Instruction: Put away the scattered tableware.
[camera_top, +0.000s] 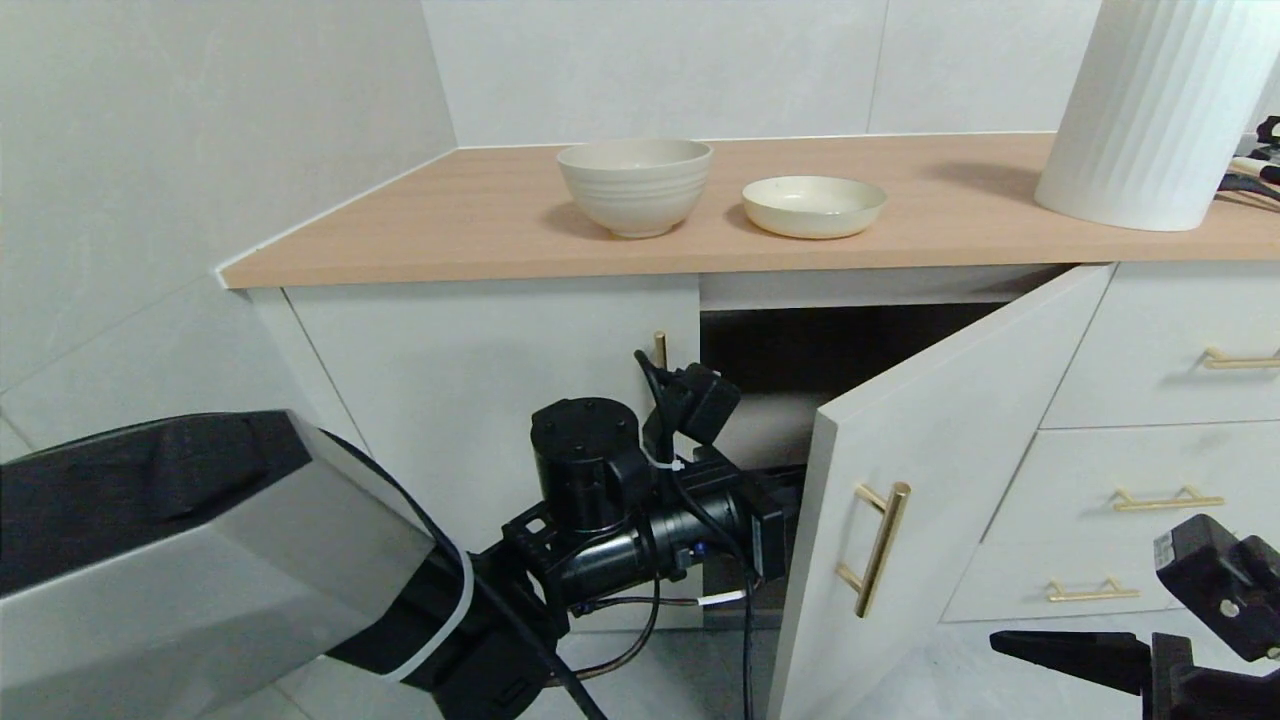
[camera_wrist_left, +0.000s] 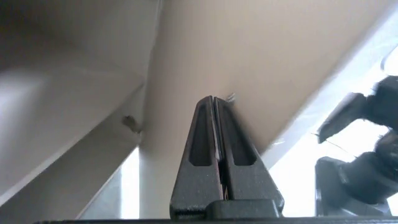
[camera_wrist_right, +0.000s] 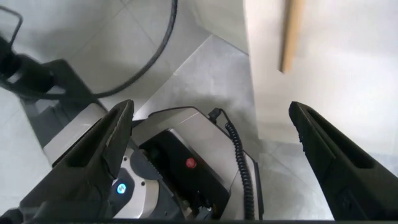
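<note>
A deep cream bowl (camera_top: 635, 185) and a shallow cream dish (camera_top: 814, 206) stand side by side on the wooden countertop (camera_top: 450, 230). Below them the cabinet door (camera_top: 930, 480) with a gold handle (camera_top: 880, 545) is swung open. My left arm (camera_top: 650, 510) is low in the dark opening, its end hidden behind the door. In the left wrist view, my left gripper (camera_wrist_left: 214, 99) is shut with nothing in it, its tip against the door's inner face. My right gripper (camera_wrist_right: 208, 118) hangs open and empty low in front of the door, above the floor; one finger (camera_top: 1060, 650) shows at the bottom right.
A tall white ribbed container (camera_top: 1150, 110) stands at the counter's right end, with dark utensils (camera_top: 1255, 170) behind it. Drawers with gold handles (camera_top: 1165, 498) lie right of the open door. A closed cabinet door (camera_top: 480, 400) is on the left, and a tiled wall (camera_top: 150, 200) beyond it.
</note>
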